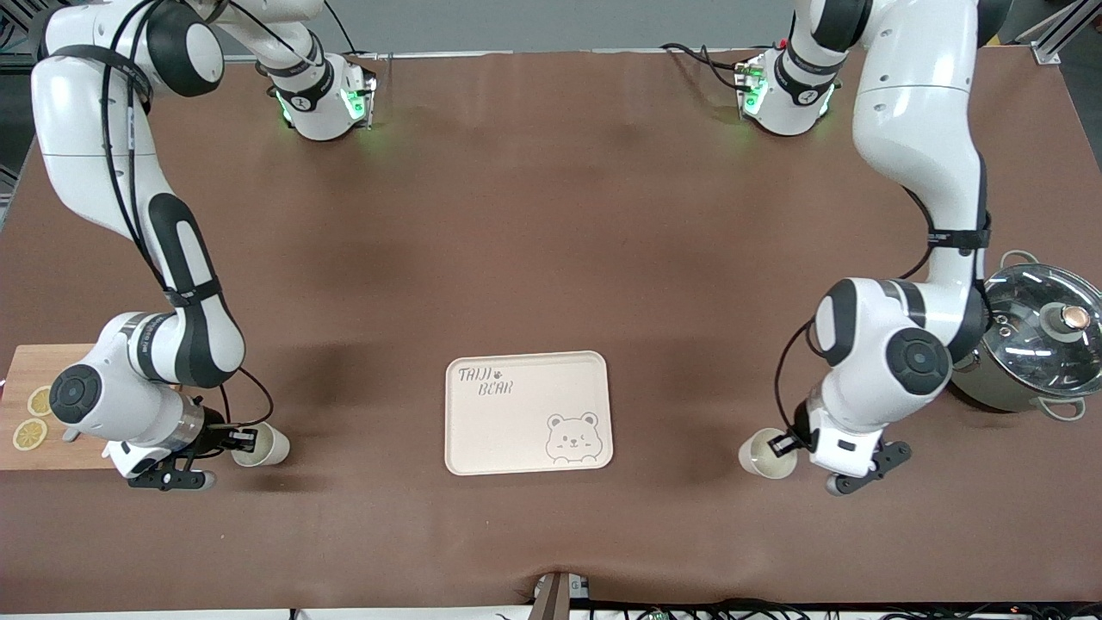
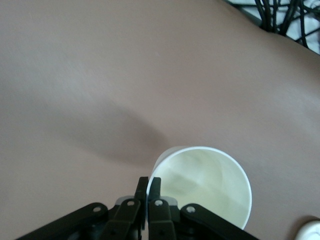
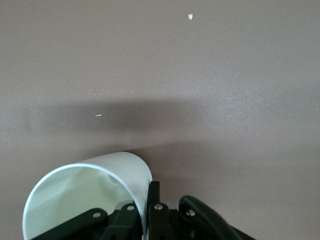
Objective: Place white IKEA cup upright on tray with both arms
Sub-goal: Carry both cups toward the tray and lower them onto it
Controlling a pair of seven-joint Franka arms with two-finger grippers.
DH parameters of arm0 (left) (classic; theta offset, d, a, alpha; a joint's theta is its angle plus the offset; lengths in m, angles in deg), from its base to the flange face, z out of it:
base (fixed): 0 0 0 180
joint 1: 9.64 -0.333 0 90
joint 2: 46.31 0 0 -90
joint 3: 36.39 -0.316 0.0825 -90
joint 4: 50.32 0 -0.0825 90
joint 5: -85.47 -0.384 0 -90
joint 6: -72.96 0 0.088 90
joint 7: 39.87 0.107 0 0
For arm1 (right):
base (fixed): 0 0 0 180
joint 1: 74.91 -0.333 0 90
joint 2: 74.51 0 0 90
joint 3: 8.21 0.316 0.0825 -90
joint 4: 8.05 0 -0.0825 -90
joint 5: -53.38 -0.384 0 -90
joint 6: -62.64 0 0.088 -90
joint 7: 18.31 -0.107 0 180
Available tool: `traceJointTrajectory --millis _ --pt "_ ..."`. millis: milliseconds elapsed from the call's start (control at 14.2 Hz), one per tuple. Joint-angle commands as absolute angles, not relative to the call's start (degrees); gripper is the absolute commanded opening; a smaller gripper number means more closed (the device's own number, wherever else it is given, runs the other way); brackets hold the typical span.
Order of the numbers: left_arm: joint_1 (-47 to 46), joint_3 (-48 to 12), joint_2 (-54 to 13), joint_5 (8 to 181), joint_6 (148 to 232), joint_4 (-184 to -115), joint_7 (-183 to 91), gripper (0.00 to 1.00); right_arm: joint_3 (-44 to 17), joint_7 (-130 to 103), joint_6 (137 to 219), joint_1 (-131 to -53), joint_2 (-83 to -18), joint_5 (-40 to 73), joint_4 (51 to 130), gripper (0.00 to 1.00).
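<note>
Two white cups are in view. My right gripper is shut on the rim of one white cup, low over the table toward the right arm's end; in the right wrist view the gripper pinches the cup's wall. My left gripper is shut on the rim of the other white cup toward the left arm's end; the left wrist view shows the gripper on that cup, mouth open. The cream tray lies bare between them.
A steel pot with a glass lid stands beside the left arm. A wooden cutting board with lemon slices lies at the right arm's end. Cables hang at the table's front edge.
</note>
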State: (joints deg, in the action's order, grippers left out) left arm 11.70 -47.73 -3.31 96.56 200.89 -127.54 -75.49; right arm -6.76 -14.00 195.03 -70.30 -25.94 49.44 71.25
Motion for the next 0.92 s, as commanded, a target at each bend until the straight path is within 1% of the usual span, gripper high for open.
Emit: traceJointTrajectory --millis 0,71,212,495,848 --pt "14.7 -48.3 -4.0 94.7 199.4 -127.4 -82.4 0.00 -6.4 -14.1 194.2 -70.2 -25.5 49.3 69.8 0.00" --pt "15.7 -48.3 -4.0 93.9 199.4 -127.4 -85.3 0.00 -6.3 -14.1 193.8 -70.5 -25.7 49.2 69.7 0.00" --pt "17.9 -48.3 -4.0 92.9 199.1 -127.4 -89.9 0.00 -6.0 -14.2 190.4 -70.9 -26.3 48.3 68.9 0.00" --pt "21.4 -48.3 -3.9 91.2 196.8 -125.9 -98.2 0.00 -6.3 -17.1 180.7 -72.7 -26.3 43.6 62.9 0.00" --pt "26.6 -48.8 -2.8 90.8 196.8 -124.9 -106.6 0.00 -6.0 -27.3 178.8 -77.0 -27.1 42.7 62.2 0.00"
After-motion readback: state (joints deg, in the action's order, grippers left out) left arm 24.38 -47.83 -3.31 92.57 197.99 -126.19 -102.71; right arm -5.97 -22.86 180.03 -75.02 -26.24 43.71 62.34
